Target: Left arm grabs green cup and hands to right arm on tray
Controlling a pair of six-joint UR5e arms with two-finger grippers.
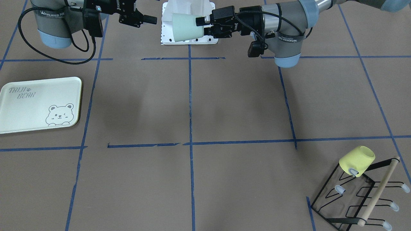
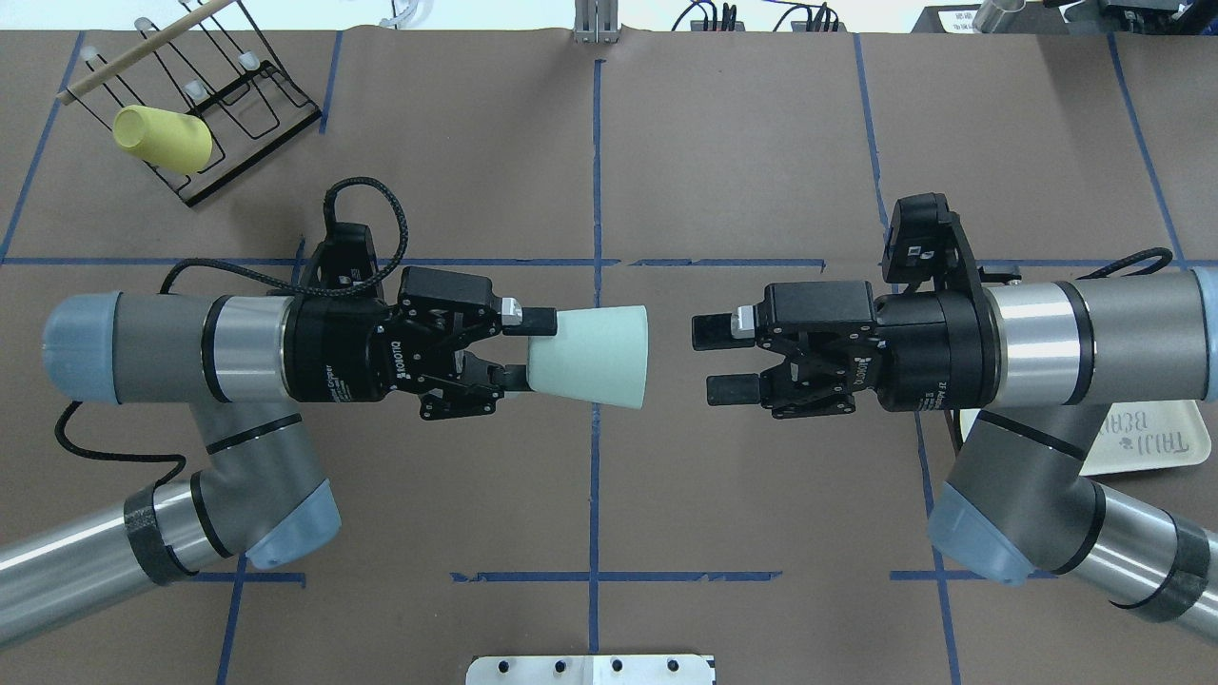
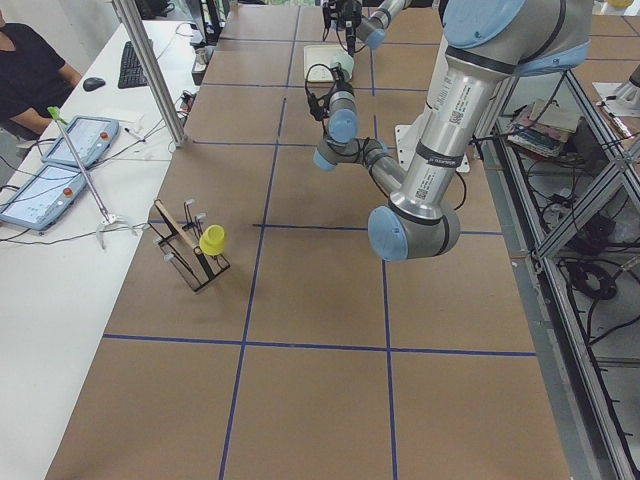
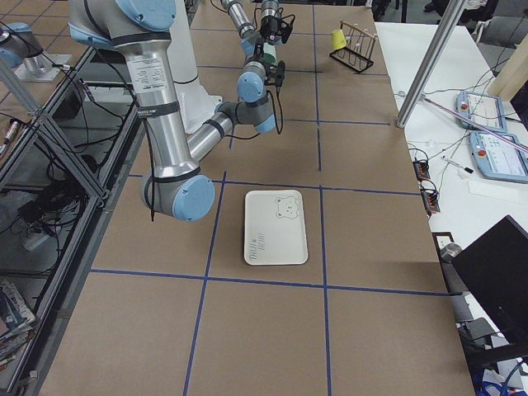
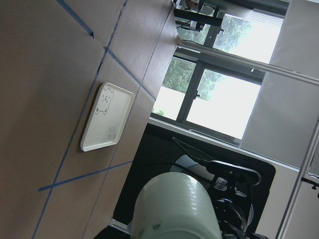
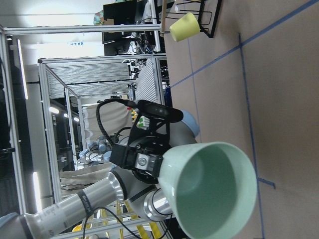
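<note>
Overhead exterior, surface [image 2: 761, 143]: brown top marked into squares by blue tape lines. It carries the tray and the rack.
Left arm [image 2: 162, 347]: comes in from the view's left, with its wrist lying level over the middle of the surface and pointing toward the other arm.
Right arm [image 2: 1123, 333]: comes in from the opposite side, with its wrist level and in line with the left one, so the two face each other head-on.
Tray [image 1: 29, 112]: lies flat on the surface on the robot's right side, bear drawing and "TAIJI BEAR" lettering up. It is well apart from the cup, and from overhead the right arm partly hides it.
Rack [image 1: 379, 191]: black wire frame with a wooden rod, at the far corner on the robot's left.
Left gripper [image 2: 526, 350]: jaws clamped on the narrow base end of the green cup, one finger on each side.
Right gripper [image 2: 716, 360]: jaws apart with nothing between them. The fingertips are near the cup's rim but not touching it.
Green cup [image 2: 595, 357]: held on its side in the air above the central tape line, with its open mouth toward the right gripper.
Yellow cup [image 1: 356, 160]: tilted on the rack, seemingly hung over one prong.
</note>
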